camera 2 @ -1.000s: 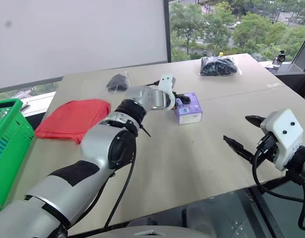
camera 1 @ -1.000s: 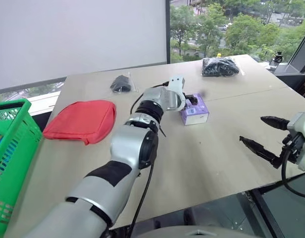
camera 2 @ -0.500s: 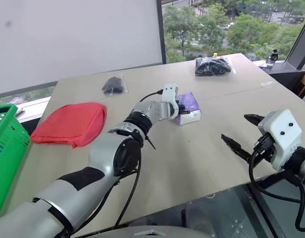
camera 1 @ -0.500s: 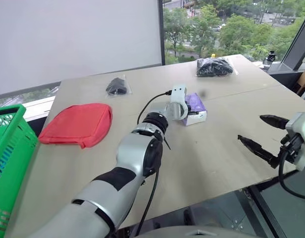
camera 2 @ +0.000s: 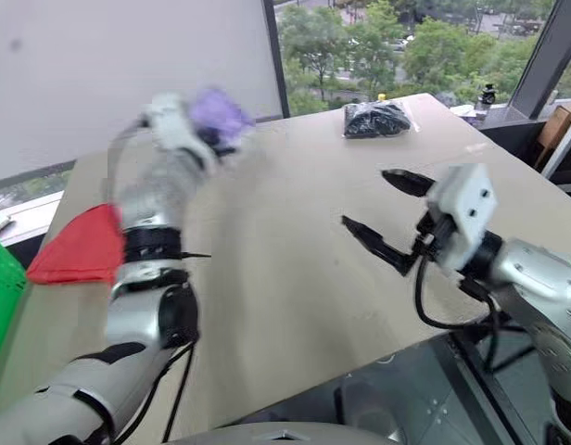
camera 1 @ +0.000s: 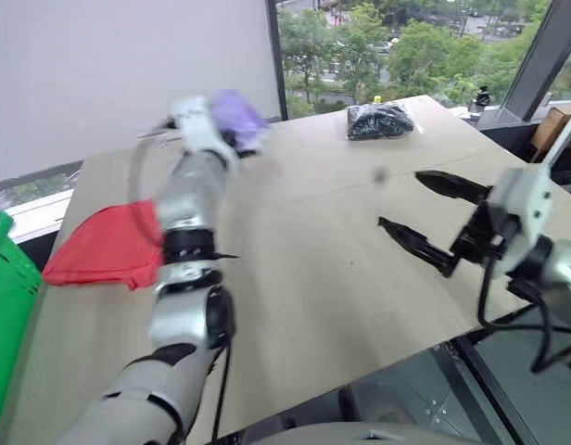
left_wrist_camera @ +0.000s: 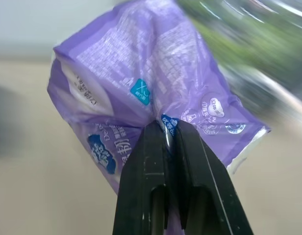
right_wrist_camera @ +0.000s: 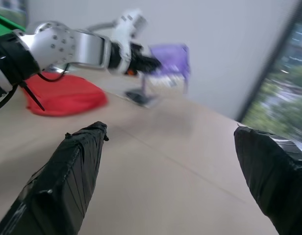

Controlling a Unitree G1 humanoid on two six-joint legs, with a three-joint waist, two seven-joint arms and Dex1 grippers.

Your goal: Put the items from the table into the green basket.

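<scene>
Left gripper (left_wrist_camera: 166, 128) clamped on the purple packet (left_wrist_camera: 156, 83), held in the air at the upper left of the head view.

In the left wrist view the two black fingers (left_wrist_camera: 146, 171) pinch a crumpled fold of the packet's printed wrapper; in the left eye view the packet (camera 1: 235, 119) hangs clear above the tan table (camera 1: 313, 278). The right gripper (camera 1: 432, 215) floats at centre right over the table, its fingers spread wide apart and gripping nothing. The red pouch (camera 1: 105, 246) lies flat at the left, partly behind the left arm. A black bundle in a clear bag (camera 1: 378, 120) sits at the table's far edge, top centre. The green basket (camera 1: 6, 306) shows at the lower left edge.
</scene>
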